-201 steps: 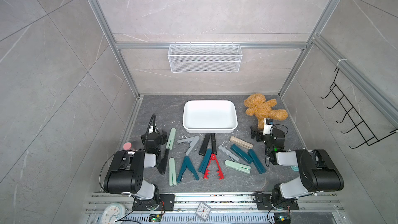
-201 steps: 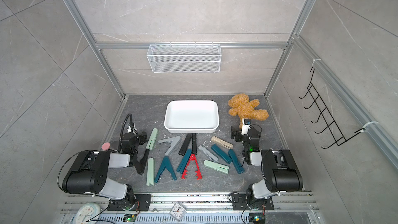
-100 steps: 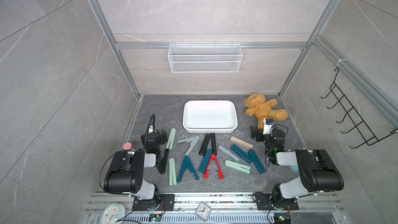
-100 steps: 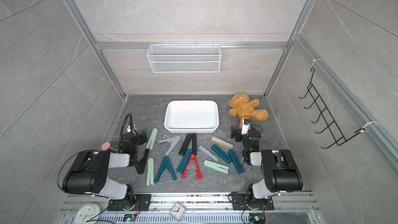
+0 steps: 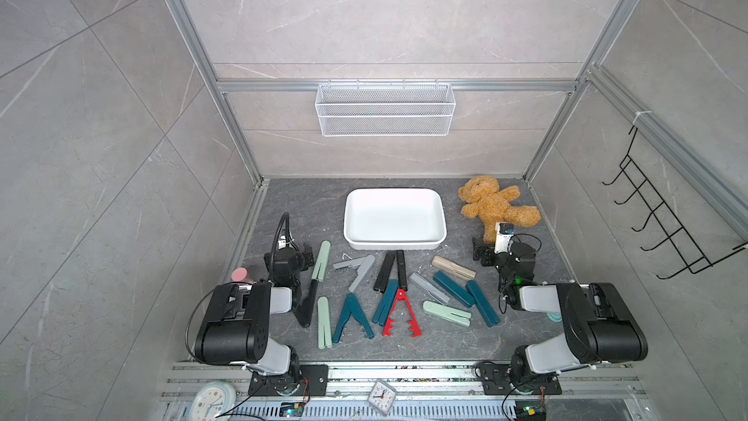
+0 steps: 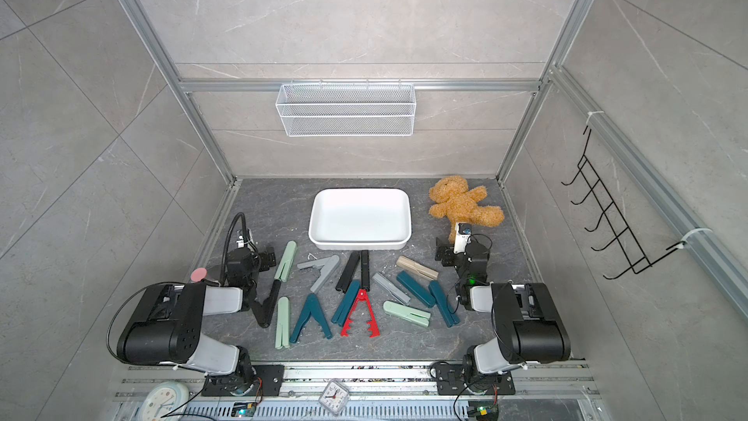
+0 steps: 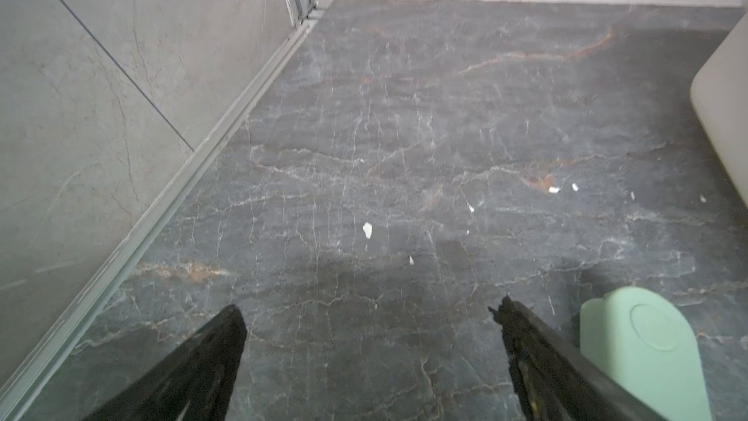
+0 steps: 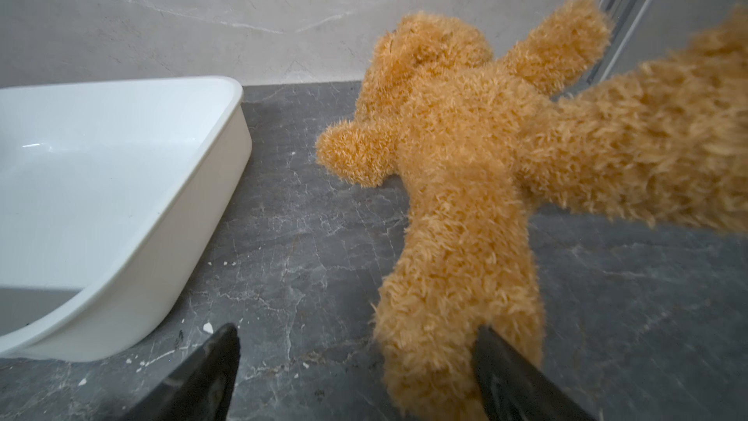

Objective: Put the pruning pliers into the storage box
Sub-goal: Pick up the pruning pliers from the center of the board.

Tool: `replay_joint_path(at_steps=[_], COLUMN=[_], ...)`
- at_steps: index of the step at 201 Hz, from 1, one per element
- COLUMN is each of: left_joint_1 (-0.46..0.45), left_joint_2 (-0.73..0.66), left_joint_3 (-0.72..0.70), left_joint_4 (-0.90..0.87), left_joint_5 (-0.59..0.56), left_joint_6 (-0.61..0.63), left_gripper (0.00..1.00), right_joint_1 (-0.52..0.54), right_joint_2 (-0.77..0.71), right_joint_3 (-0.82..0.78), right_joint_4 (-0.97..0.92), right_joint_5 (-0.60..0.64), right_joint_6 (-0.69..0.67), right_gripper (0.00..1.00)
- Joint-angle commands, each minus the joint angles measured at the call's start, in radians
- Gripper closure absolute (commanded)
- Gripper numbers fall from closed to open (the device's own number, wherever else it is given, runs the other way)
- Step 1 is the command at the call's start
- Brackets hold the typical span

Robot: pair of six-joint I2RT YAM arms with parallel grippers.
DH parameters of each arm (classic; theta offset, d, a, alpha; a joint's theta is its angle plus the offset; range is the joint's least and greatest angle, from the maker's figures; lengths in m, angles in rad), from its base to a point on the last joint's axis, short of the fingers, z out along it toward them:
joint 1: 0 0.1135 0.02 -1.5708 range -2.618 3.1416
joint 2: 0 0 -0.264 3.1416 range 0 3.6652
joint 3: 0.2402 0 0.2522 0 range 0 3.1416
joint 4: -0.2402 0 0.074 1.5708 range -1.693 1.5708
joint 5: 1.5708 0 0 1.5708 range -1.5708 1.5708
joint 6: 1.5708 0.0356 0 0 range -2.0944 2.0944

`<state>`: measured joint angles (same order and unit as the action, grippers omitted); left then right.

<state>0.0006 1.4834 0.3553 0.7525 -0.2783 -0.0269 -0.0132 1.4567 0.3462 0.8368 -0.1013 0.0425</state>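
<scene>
The white storage box [image 5: 394,243] [image 6: 360,243] stands empty at the back middle of the dark floor. Several pruning pliers lie in front of it: mint green [image 5: 321,261], grey [image 5: 358,269], black [image 5: 392,271], beige [image 5: 453,268], dark teal [image 5: 453,288] and toothed red [image 5: 400,313]. My left gripper [image 5: 308,256] [image 7: 369,305] is open over bare floor, with the end of a mint pliers [image 7: 643,342] just outside one finger. My right gripper [image 5: 481,251] [image 8: 356,329] is open beside the box [image 8: 210,180], with a teddy leg lying against one finger.
A brown teddy bear [image 5: 496,204] [image 8: 465,147] lies right of the box, close to the right gripper. A white wire basket [image 5: 384,109] hangs on the back wall and a black hook rack [image 5: 664,228] on the right wall. Walls close in on both sides.
</scene>
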Motion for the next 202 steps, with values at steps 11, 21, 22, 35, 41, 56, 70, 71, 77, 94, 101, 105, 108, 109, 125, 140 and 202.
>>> replay_joint_path(at_steps=[11,21,22,35,41,56,70,71,77,94,101,105,108,109,125,140,202], left_joint_1=[0.000,-0.001,-0.001,-0.010,-0.021,-0.074,-0.136,-0.140,-0.169,-0.229,-0.247,-0.257,-0.265,-0.268,-0.311,-0.351,-0.364], left_joint_2=[-0.176,-0.215,-0.218,-0.254,-0.264,-0.276,-0.274,-0.273,-0.268,-0.248,-0.242,-0.240,-0.240,-0.241,-0.244,-0.243,-0.241], left_joint_3=[0.200,0.231,0.233,0.247,0.254,0.278,0.299,0.299,0.308,0.322,0.323,0.323,0.323,0.322,0.314,0.306,0.311], left_joint_4=[-0.388,-0.449,-0.453,-0.495,-0.514,-0.578,-0.614,-0.617,-0.627,-0.647,-0.652,-0.654,-0.654,-0.655,-0.662,-0.666,-0.671], left_joint_5=[-0.017,-0.007,-0.005,0.016,0.014,-0.022,-0.076,-0.079,-0.100,-0.149,-0.151,-0.155,-0.159,-0.160,-0.182,-0.223,-0.132], left_joint_6=[-0.067,-0.118,-0.123,-0.177,-0.191,-0.209,-0.203,-0.203,-0.202,-0.213,-0.219,-0.224,-0.226,-0.227,-0.240,-0.241,-0.295], left_gripper=[0.00,0.00,0.00,0.00,0.00,0.00,0.00,0.00,0.00,0.00,0.00,0.00,0.00,0.00,0.00,0.00,0.00], right_joint_1=[0.006,0.007,0.007,0.009,0.013,0.034,0.058,0.060,0.070,0.099,0.110,0.117,0.119,0.122,0.147,0.162,0.192], right_joint_2=[-0.178,-0.196,-0.197,-0.198,-0.196,-0.200,-0.219,-0.220,-0.229,-0.243,-0.243,-0.243,-0.243,-0.243,-0.252,-0.261,-0.298], right_joint_3=[0.155,0.209,0.215,0.291,0.319,0.349,0.339,0.337,0.331,0.333,0.339,0.346,0.354,0.355,0.369,0.377,0.369], right_joint_4=[-0.466,-0.588,-0.605,-0.766,-0.835,-0.953,-0.999,-1.002,-1.020,-1.098,-1.130,-1.157,-1.176,-1.182,-1.245,-1.294,-1.441], right_joint_5=[-0.021,-0.087,-0.093,-0.164,-0.190,-0.186,-0.190,-0.189,-0.178,-0.145,-0.135,-0.125,-0.117,-0.115,-0.071,-0.053,0.042], right_joint_6=[0.082,0.092,0.095,0.123,0.124,0.150,0.164,0.164,0.168,0.187,0.197,0.205,0.210,0.212,0.239,0.264,0.329], right_gripper=[0.14,0.14,0.14,0.13,0.11,0.11,0.12,0.12,0.13,0.14,0.16,0.17,0.18,0.18,0.22,0.25,0.34])
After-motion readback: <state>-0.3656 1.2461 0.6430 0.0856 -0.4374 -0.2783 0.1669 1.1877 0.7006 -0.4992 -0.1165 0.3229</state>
